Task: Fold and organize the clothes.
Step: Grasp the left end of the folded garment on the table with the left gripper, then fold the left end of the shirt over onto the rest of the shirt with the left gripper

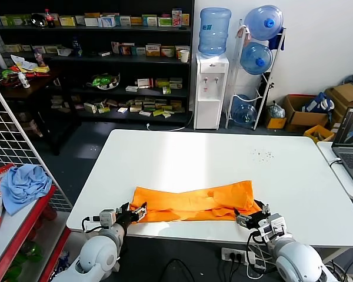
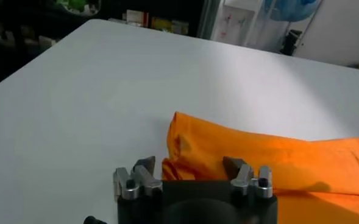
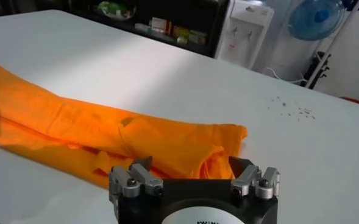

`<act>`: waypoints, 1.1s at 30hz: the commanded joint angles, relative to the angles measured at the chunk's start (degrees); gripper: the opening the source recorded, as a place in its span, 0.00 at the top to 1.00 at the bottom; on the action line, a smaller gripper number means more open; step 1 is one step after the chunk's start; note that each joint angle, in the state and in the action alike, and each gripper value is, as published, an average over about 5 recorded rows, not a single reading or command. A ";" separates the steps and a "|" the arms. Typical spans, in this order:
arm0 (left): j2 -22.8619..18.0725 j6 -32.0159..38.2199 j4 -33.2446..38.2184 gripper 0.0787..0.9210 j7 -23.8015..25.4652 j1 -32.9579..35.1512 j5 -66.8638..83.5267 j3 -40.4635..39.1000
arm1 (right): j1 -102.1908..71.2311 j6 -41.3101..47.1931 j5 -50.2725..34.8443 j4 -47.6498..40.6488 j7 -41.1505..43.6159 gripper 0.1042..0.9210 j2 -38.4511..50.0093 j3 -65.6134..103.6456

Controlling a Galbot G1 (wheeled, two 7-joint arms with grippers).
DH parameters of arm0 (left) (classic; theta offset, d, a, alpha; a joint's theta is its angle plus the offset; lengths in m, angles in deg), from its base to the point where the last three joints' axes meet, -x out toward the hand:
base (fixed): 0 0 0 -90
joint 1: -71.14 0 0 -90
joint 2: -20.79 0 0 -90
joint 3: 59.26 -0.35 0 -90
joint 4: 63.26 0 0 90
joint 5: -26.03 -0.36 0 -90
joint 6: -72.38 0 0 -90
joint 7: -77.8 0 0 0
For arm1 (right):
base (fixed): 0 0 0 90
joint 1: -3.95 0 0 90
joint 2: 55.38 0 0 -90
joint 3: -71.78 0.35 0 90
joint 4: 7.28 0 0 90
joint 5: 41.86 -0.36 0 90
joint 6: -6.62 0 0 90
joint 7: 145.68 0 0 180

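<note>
A bright orange T-shirt (image 1: 194,202) lies folded into a long band near the white table's front edge. My left gripper (image 1: 138,212) is open at the band's left end, its fingers either side of the cloth corner (image 2: 179,152). My right gripper (image 1: 251,216) is open at the band's right end, with bunched fabric (image 3: 197,159) between its spread fingers. Neither gripper pinches the shirt. In the left wrist view the gripper (image 2: 189,165) shows low in the frame, and in the right wrist view the gripper (image 3: 193,167) likewise.
The white table (image 1: 194,155) is bare behind the shirt, with small dark specks (image 1: 262,154) at the far right. A laptop (image 1: 352,144) sits on a side table at right. A light blue cloth (image 1: 23,185) lies on a red shelf at left. Shelves and a water dispenser (image 1: 210,88) stand behind.
</note>
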 commanded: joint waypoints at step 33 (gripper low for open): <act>16.92 2.38 -9.55 0.94 0.88 -5.86 1.31 12.48 | -1.43 -5.80 3.64 1.11 -1.89 0.12 -2.34 0.20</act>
